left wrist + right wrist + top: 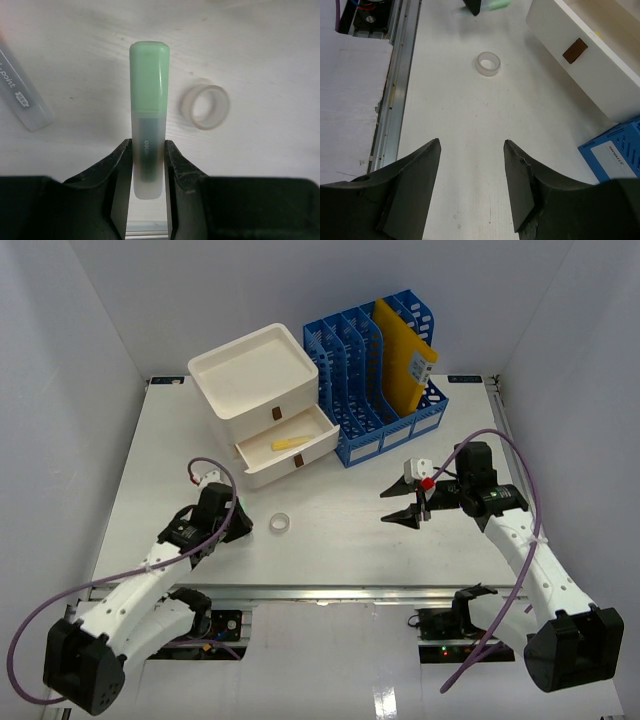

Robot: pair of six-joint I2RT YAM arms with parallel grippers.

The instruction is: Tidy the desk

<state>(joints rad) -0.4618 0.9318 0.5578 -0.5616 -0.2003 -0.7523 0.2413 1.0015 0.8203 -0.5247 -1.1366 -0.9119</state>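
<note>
In the left wrist view a green highlighter [149, 100] is held above the white desk [260, 55], cap pointing away. My left gripper [148, 145] is shut on its translucent barrel, both fingers pressing its sides. From above, the left gripper [243, 523] sits low at the desk's front left. A clear tape ring [205, 106] lies just to the right of the highlighter. My right gripper [405, 508] hovers open over the middle right of the desk [350, 540], nothing between its fingers [520, 170]. It faces the tape ring [488, 63].
A grey pen [20, 92] lies left of the highlighter. At the back stands a white drawer box [262, 390], its lower drawer [300, 455] pulled open with a yellowish item [290, 443] inside. A blue file rack [380, 370] holds a yellow folder [403, 355]. A metal rail [402, 85] runs along the front edge.
</note>
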